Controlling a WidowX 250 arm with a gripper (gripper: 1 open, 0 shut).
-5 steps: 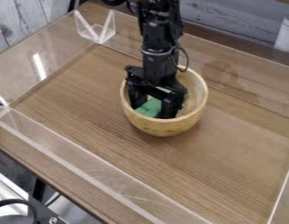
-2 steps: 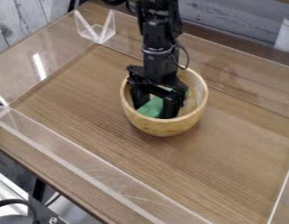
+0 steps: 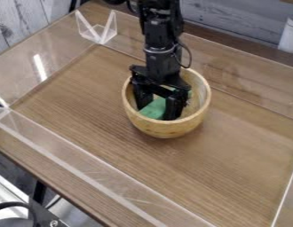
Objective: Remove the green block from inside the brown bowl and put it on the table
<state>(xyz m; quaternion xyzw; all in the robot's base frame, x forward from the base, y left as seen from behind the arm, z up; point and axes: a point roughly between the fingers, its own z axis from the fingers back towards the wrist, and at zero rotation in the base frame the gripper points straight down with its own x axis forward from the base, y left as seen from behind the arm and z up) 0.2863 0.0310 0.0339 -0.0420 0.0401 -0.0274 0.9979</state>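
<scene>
Your hand (image 3: 156, 105) points straight down into the bowl (image 3: 168, 127), its two black fingers (image 3: 135, 99) spread wide and lowered below the rim. The green block (image 3: 152, 108) lies inside the bowl, on the bottom toward the left side, and sits between the spread fingers; you cannot tell from this view whether either finger touches it. Nothing is clamped: the fingers stand apart with the block loose between them. The bowl is round, light wood with a thick rim, and it rests near the middle of the counter (image 3: 90, 133), slightly toward the far edge. The block is still in the bowl, not on the counter. Your arm (image 3: 161, 35) comes down from the top of the picture, dark and nearly vertical, with a cable along its side, and hides the far inner wall of the bowl. The counter is brown wood grain with plank lines running left to right. Low clear walls (image 3: 66, 155) border it on the near side and on the left. A small clear bracket-like piece (image 3: 99, 28) stands at the far left corner, well apart from the bowl.
</scene>
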